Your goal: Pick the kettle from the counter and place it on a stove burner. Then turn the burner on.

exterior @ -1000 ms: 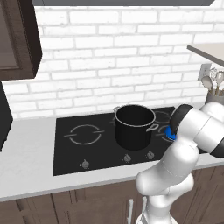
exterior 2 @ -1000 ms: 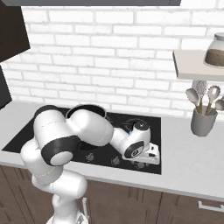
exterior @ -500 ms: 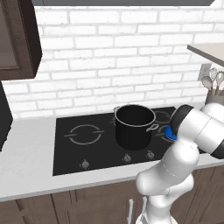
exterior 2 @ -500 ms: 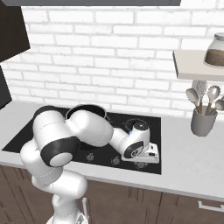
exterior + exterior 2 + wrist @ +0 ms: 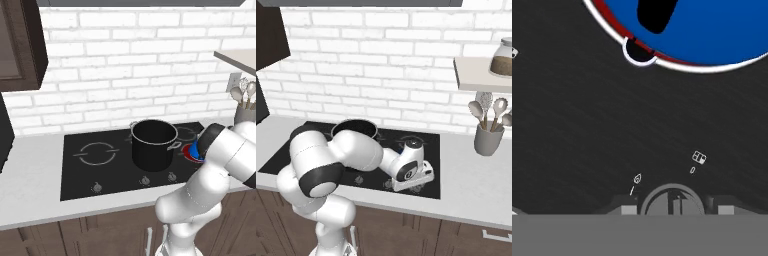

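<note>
The small bright blue kettle [image 5: 712, 30] is seen set on the red glowing burner [image 5: 190, 152]. The round knob [image 5: 671, 201] under the claw [image 5: 671, 210] has probably just been turned. The claw's grip is empty.

We see the burner glowing red now, unlike 1.0 s and 0.5 s ago. The arm's wrist [image 5: 408, 169] over the front right of the cooktop [image 5: 301, 150] sits a touch lower and further left in the right base view; hard to tell any more.
</note>
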